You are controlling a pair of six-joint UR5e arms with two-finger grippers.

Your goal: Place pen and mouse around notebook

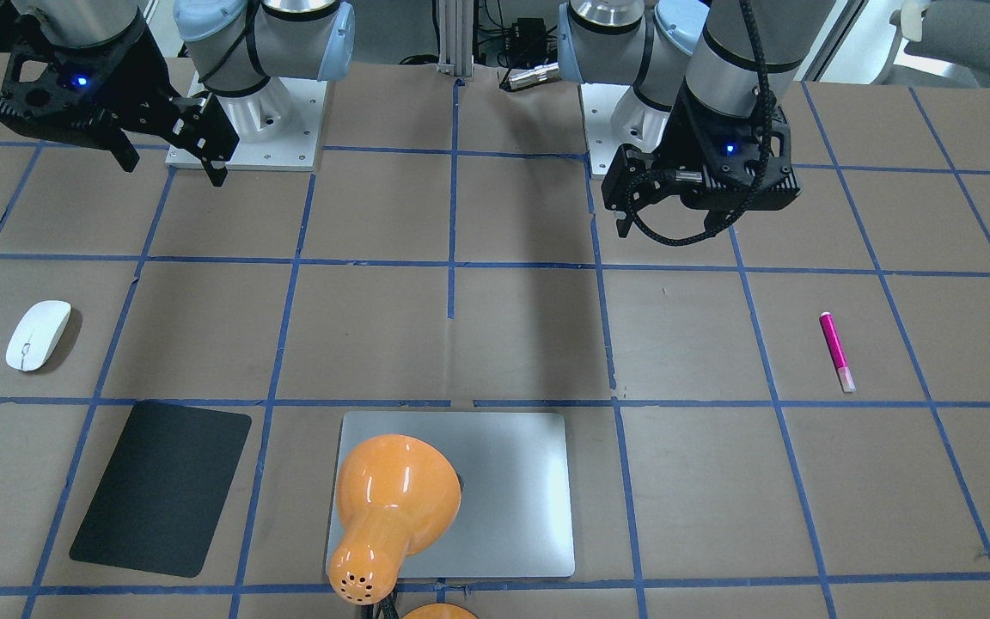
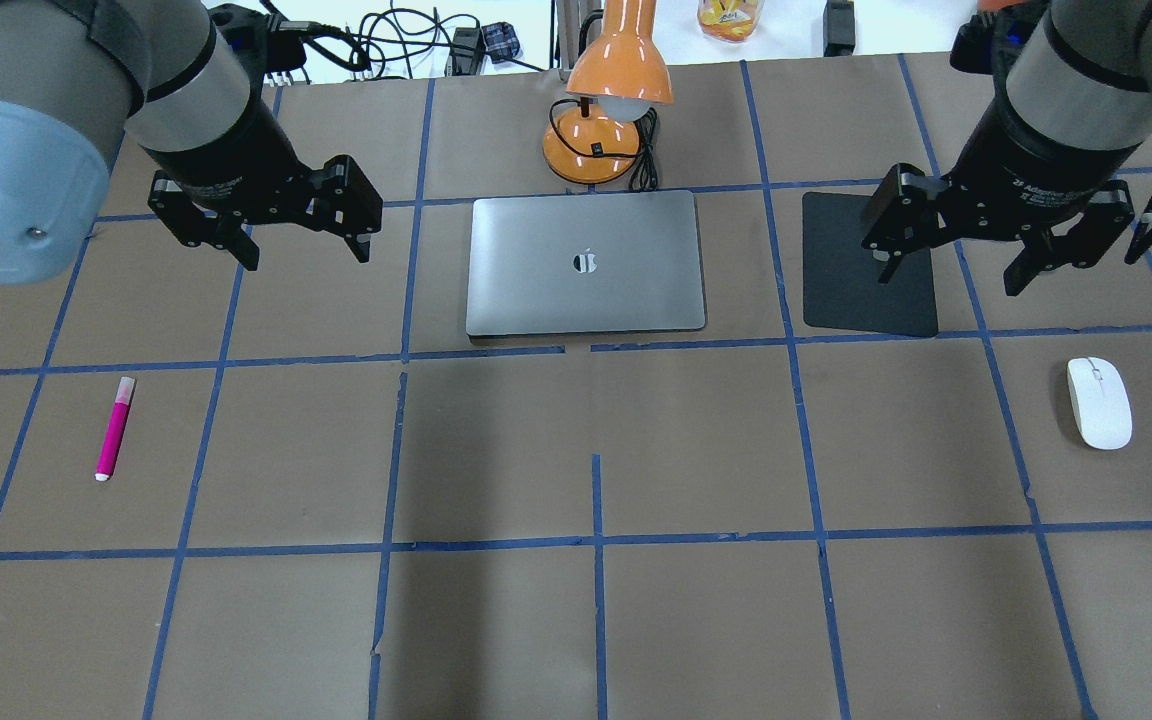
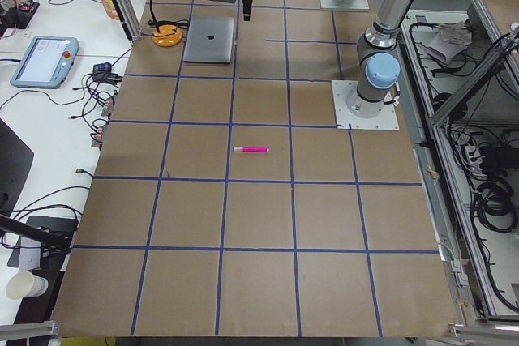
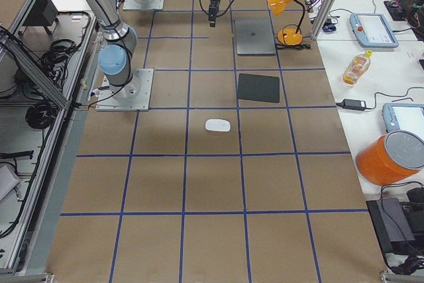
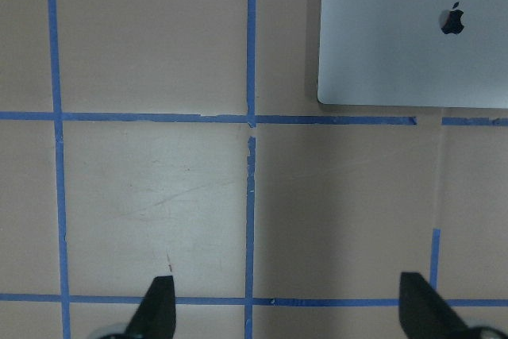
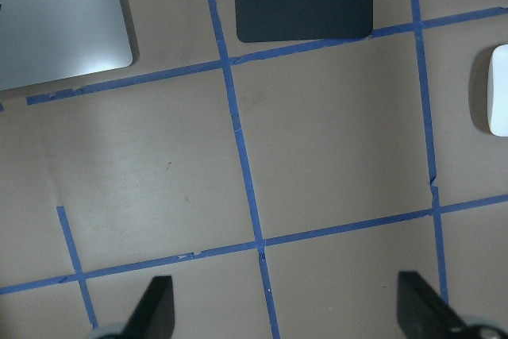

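Note:
The silver-grey notebook (image 2: 586, 262) lies closed at the far middle of the table, partly behind the lamp shade in the front-facing view (image 1: 512, 499). The magenta pen (image 2: 115, 427) lies alone on the paper to the left, nearer than my left gripper (image 2: 304, 255). That gripper hangs open and empty above the table, left of the notebook. The white mouse (image 2: 1099, 402) rests at the right. My right gripper (image 2: 951, 278) is open and empty too, hovering over bare table short of the black mat, up and left of the mouse. The right wrist view catches the mouse (image 6: 498, 90) at its edge.
A matte black mat (image 2: 869, 265) lies right of the notebook. An orange desk lamp (image 2: 604, 110) with a cord stands just behind the notebook. Blue tape lines grid the brown table cover. Side benches hold tablets, cables and a bottle (image 4: 356, 66).

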